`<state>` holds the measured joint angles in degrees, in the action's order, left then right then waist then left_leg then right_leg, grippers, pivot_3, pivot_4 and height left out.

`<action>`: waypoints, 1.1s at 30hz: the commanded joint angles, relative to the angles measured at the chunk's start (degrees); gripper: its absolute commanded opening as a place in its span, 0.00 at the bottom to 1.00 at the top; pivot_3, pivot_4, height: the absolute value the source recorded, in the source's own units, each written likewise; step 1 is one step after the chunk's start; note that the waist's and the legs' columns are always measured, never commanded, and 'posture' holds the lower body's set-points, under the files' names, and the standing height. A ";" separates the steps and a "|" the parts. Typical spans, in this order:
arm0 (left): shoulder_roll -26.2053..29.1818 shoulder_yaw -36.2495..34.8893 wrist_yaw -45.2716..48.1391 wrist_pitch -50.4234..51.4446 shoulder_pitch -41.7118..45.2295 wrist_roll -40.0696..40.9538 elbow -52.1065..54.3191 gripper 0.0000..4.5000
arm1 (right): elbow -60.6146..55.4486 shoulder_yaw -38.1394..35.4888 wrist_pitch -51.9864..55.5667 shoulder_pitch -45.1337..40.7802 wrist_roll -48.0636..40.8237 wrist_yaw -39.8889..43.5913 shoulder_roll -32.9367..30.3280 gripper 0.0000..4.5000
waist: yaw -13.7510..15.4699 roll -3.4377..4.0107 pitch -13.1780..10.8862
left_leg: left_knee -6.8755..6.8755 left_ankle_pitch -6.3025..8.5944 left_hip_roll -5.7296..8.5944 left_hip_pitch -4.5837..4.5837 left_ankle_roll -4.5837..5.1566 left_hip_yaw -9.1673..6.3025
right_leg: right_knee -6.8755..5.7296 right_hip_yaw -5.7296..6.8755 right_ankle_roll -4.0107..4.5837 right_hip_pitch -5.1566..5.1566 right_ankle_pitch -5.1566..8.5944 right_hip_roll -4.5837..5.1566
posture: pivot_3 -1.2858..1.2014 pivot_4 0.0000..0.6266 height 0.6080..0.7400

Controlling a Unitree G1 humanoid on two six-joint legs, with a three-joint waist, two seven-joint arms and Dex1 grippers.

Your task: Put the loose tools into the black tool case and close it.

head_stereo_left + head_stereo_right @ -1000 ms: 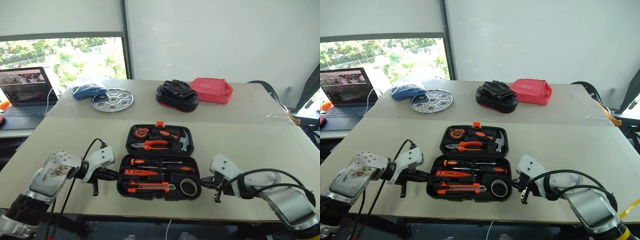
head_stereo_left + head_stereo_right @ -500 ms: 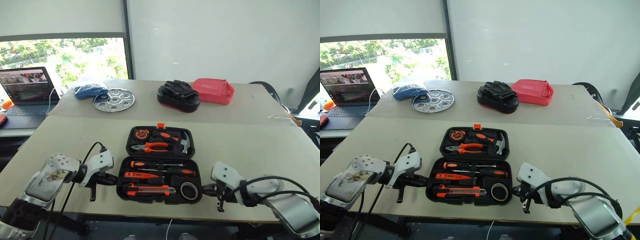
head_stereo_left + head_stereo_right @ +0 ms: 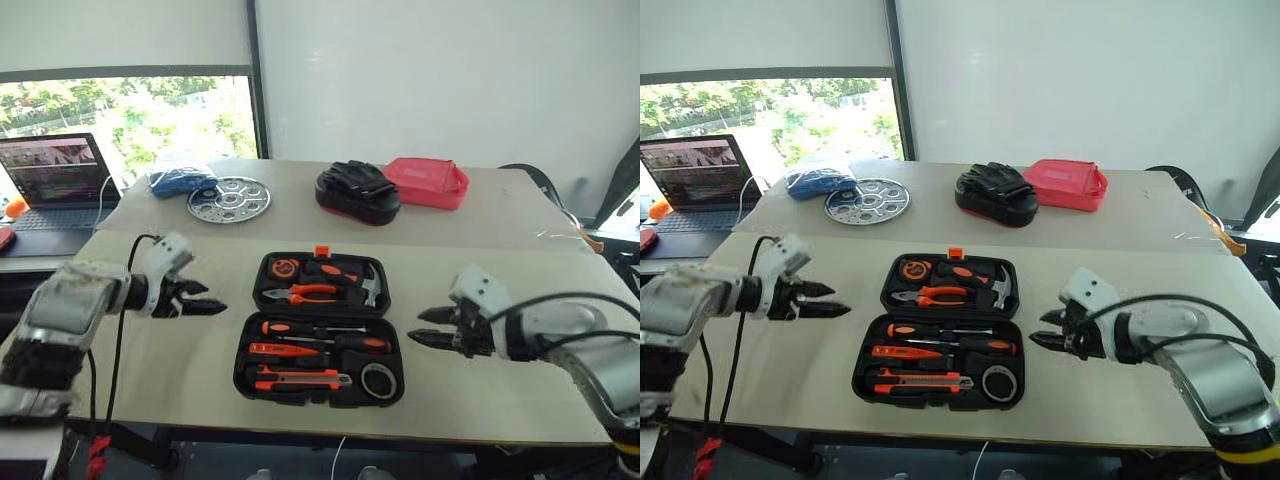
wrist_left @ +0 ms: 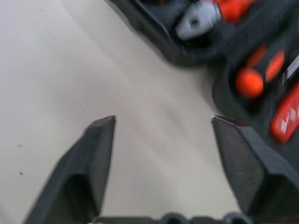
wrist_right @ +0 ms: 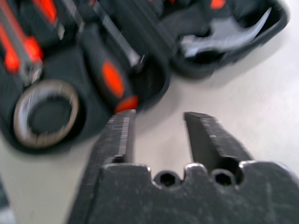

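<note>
The flat black plastic tool case (image 3: 320, 327) lies open near the front edge of my beige table (image 3: 520, 275), tools seemingly all slotted. My left gripper (image 3: 208, 301) and right gripper (image 3: 425, 327) hover beside its short ends, both spread and empty, over bare tabletop.

Left gripper (image 3: 212, 302) and right gripper (image 3: 425, 327) lifted off case edges, jaws now spread apart.

Bare table (image 3: 200, 360) flanks open black tool case (image 3: 318, 345) — passable; glove heap (image 3: 356, 191) well behind.
</note>
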<state>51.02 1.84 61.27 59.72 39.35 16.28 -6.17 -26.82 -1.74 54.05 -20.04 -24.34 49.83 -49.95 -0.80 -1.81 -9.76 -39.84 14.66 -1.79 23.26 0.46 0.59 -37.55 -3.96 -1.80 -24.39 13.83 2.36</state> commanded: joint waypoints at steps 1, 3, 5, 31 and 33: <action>-3.89 -2.45 -8.83 15.66 5.90 0.88 0.48 1.00 | 1.05 -1.17 4.69 -4.12 -1.79 -3.25 1.47 0.80 | 0.02 -0.02 -0.01 | 0.00 0.01 0.02 0.02 0.01 -0.03 | -0.01 0.01 -0.01 0.00 0.01 0.01 | 0.52 0.24 1.00; -5.84 -2.84 -12.43 23.38 8.14 0.85 1.21 1.00 | 2.98 -0.44 5.96 -6.50 -0.95 -5.54 2.59 0.93 | -0.02 -0.02 -0.01 | 0.00 0.02 0.03 0.09 0.02 -0.06 | 0.02 0.01 -0.01 -0.03 0.00 0.02 | 0.52 0.24 1.00; -9.33 -4.81 -18.48 30.44 10.98 -1.15 -0.52 1.00 | 7.22 -0.81 9.42 -10.37 -0.51 -9.43 5.48 0.99 | -0.24 -0.04 -0.02 | 0.02 0.02 0.05 0.08 0.02 -0.07 | 0.01 0.01 -0.01 -0.04 0.01 0.07 | 0.52 0.24 1.00; -25.08 -13.58 -42.71 32.78 19.83 2.72 -12.83 1.00 | 22.55 -12.59 33.24 -24.71 -1.60 -29.64 28.25 0.52 | 0.15 -0.03 -0.02 | 0.08 -0.22 0.55 0.58 -0.37 -0.46 | -0.47 0.04 -0.08 -0.74 -0.18 0.59 | 0.52 0.24 1.00; -25.47 -13.88 -42.47 32.78 20.47 3.08 -13.54 1.00 | 22.80 -11.92 32.92 -24.50 -1.58 -29.52 28.02 0.52 | 0.15 -0.03 -0.02 | 0.10 -0.25 0.82 0.58 -0.38 -0.47 | -0.47 0.06 -0.21 -0.75 -0.18 0.82 | 0.52 0.24 1.00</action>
<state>26.43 -11.27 17.94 92.29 57.18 17.18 -20.04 -3.21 -13.81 88.09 -44.05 -25.57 20.13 -21.39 -0.65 -1.84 -9.77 -39.75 14.40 -0.90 23.84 0.07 0.10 -38.01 -3.90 -2.07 -25.14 13.64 3.24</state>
